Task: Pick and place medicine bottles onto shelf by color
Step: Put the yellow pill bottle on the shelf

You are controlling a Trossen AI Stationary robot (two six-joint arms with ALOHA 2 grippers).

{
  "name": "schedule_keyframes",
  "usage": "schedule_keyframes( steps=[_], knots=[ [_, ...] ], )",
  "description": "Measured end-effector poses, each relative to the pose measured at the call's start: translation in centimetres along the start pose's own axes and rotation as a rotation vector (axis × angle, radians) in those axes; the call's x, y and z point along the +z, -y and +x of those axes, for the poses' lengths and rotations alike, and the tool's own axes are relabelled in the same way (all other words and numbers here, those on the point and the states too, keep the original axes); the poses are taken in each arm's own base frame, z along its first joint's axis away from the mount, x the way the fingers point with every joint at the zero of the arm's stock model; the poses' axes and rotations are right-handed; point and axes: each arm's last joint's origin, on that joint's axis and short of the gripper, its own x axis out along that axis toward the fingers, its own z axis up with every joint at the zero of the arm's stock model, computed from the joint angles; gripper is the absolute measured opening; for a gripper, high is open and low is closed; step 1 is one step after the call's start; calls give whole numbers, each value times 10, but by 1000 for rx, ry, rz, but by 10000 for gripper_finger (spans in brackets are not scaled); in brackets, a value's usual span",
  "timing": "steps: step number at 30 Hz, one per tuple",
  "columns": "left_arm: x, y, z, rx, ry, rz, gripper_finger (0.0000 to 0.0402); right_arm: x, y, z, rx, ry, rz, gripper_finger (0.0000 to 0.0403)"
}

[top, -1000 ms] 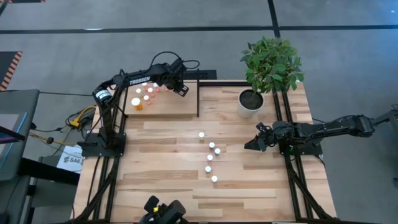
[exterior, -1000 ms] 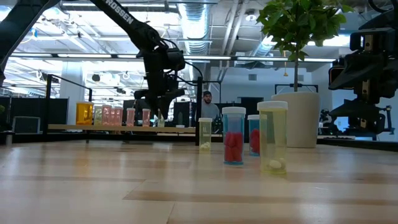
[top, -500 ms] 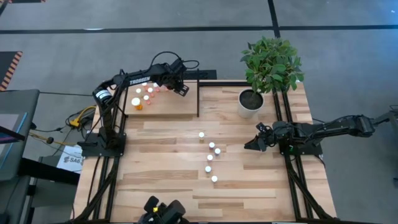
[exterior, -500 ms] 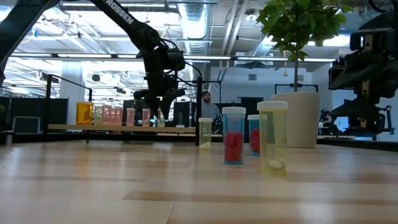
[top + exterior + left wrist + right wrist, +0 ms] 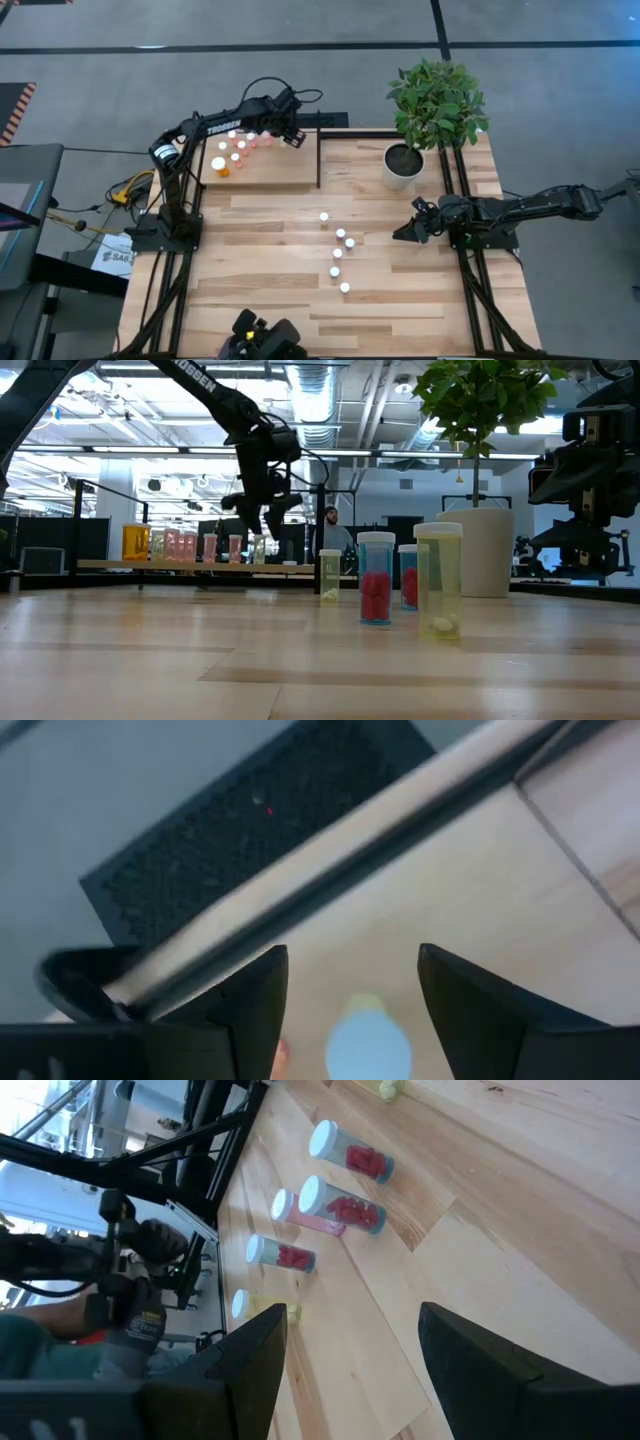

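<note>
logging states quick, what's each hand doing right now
left hand: open, empty, above the bottle on the shelf.
right hand: open, empty.

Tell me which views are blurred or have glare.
Left wrist view: blurred throughout, the bottle below just a pale smear between the fingers. Low view: bright ceiling lights behind, left arm in silhouette. High view: evenly lit, sharp. Right wrist view: bottles clear.

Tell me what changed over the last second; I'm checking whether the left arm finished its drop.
The left gripper has risen off the shelf with open jaws, leaving a yellowish bottle standing at the end of the row. The right gripper stayed open and still near the table's right edge, and the six bottles mid-table did not move.
</note>
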Motion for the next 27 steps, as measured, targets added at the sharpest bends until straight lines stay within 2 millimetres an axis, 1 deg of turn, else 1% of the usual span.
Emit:
schedule_keyframes(
  steps=[4, 11, 14, 18, 22, 27],
  knots=[
    [9, -1, -9, 21, 30, 4, 213, 0, 0, 0, 1, 0, 0, 249],
    [24, -3, -32, 56, 58, -8, 213, 0, 0, 0, 0, 0, 0, 249],
    [27, -3, -47, 55, 55, -6, 213, 0, 0, 0, 1, 0, 0, 249],
    [27, 2, -75, 26, 103, -43, 212, 0, 0, 0, 1, 0, 0, 249],
    [20, 16, -99, -15, 134, -69, 212, 0, 0, 0, 0, -1, 0, 249],
    [1, 48, -130, -72, 153, 17, 212, 0, 0, 0, 1, 0, 0, 249]
  ],
)
